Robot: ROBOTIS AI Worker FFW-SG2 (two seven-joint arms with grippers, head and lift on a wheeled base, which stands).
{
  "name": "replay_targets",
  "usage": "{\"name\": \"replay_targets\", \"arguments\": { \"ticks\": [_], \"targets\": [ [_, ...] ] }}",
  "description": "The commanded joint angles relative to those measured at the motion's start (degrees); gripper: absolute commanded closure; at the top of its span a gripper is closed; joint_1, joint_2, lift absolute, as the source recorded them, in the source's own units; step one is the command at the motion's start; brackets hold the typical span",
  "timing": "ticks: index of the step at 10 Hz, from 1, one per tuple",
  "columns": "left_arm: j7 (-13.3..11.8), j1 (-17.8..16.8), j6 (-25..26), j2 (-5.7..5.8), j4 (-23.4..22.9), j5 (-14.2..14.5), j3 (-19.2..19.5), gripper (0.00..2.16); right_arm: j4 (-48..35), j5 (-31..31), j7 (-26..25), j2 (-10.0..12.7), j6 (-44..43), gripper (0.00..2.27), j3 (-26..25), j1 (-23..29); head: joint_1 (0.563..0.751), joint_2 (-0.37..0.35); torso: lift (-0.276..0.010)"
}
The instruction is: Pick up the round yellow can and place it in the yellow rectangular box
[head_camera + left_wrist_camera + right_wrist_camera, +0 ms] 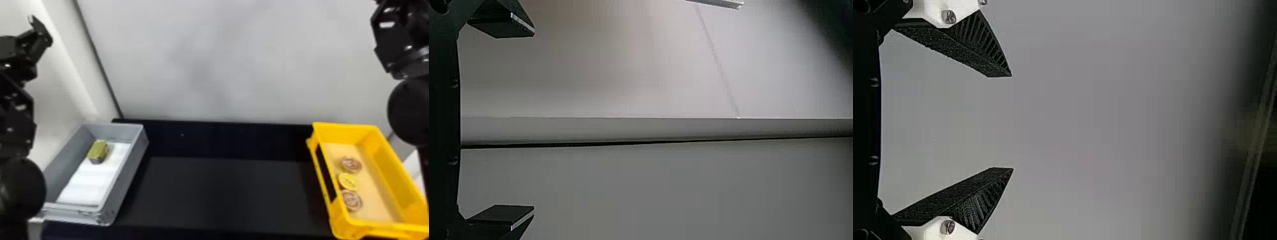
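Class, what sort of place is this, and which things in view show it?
Probably a robot sorting or test station. A grey bin and a yellow box sit at opposite ends of a black table, with a black robot arm at each side, left and right.

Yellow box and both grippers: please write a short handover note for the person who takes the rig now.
Left gripper: open, empty.
Right gripper: open, empty.
Round yellow can: inside the yellow box, between two reddish-topped cans.
Done: the can is in the box.
Left: apparently nothing; the square-edged tin lies in the grey box.
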Motion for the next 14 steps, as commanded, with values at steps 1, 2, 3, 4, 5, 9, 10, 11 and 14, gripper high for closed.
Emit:
{"name": "replay_targets", "arguments": {
  "ticks": [1,2,3,4,5,9,10,11,14],
  "targets": [
    [0.9,-1.0,-4.4,1.32,2.6,-0.7,-2.0,0.04,-0.2,-0.3,-1.2,-0.6,-0.5,0.11,1.1,-1.0,0.694,0.054,-0.003],
    [1.2,-2.5,-6.8,2.02,4.5,-0.5,-3.5,0.04,0.0,-0.3,-1.7,-1.2,-0.9,0.11,1.7,-1.4,0.694,0.054,-0.003],
    [0.7,-5.6,-8.6,2.99,7.3,1.1,-5.3,0.04,0.1,-0.4,-1.7,-1.4,-0.9,0.11,2.3,-1.9,0.694,0.054,-0.003],
    [0.5,-10.0,-10.2,4.31,10.6,2.9,-7.0,0.04,0.3,-0.4,-1.6,-1.4,-0.7,0.11,2.4,-2.1,0.694,0.054,-0.003],
    [0.3,-15.2,-11.5,5.63,14.0,5.6,-8.5,0.05,0.5,-0.4,-1.6,-1.3,-0.5,0.11,2.7,-2.2,0.694,0.054,-0.003],
    [0.1,-16.5,-12.3,6.25,16.6,8.0,-11.3,0.18,0.9,0.2,-2.0,-1.2,-1.4,0.10,2.7,-2.3,0.694,0.054,-0.003],
    [0.2,-15.4,-12.2,6.16,15.5,8.1,-11.2,0.18,-0.2,0.4,-2.0,-1.8,-0.8,0.10,2.5,-2.4,0.694,0.054,-0.003],
    [0.4,-15.1,-12.0,6.07,14.9,8.1,-11.2,0.18,-0.8,0.9,-2.0,-2.0,-0.2,0.10,2.4,-2.3,0.694,0.054,-0.003],
    [0.3,-15.1,-11.6,6.25,14.4,8.2,-11.0,0.18,-0.8,0.9,-2.0,-1.9,-0.2,0.11,2.3,-2.4,0.694,0.054,-0.003]
  ]
}}
